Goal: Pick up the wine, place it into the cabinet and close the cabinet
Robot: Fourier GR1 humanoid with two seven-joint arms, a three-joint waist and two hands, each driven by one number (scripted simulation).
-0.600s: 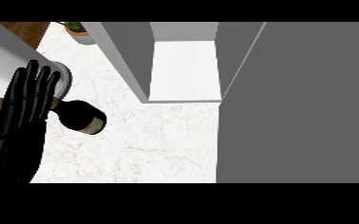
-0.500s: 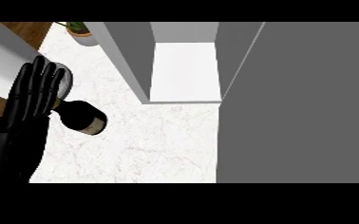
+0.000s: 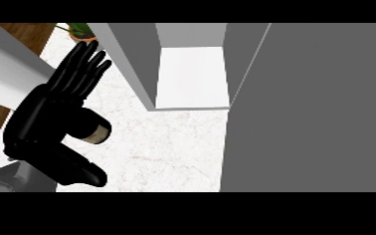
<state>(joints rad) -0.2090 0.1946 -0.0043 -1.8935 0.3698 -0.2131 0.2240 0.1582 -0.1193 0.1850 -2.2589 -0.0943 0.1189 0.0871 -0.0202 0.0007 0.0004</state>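
Note:
The wine bottle stands on the white marble counter at the left; I see it from above, a dark body with a pale label. My left hand is right against its left side and hides part of it. The fingers point up and to the right, and the thumb stretches out below the bottle. The hand is open, not curled round the bottle. The cabinet stands open ahead, with its white shelf floor bare. My right hand shows nowhere.
The cabinet's open grey door fills the right side of the view. Its grey side wall rises just right of my fingers. A potted plant sits at the top left, beside the counter's edge and wooden floor.
My left hand has moved right and forward, up against the bottle. Its thumb now shows below the bottle. The bottle has stayed in place.

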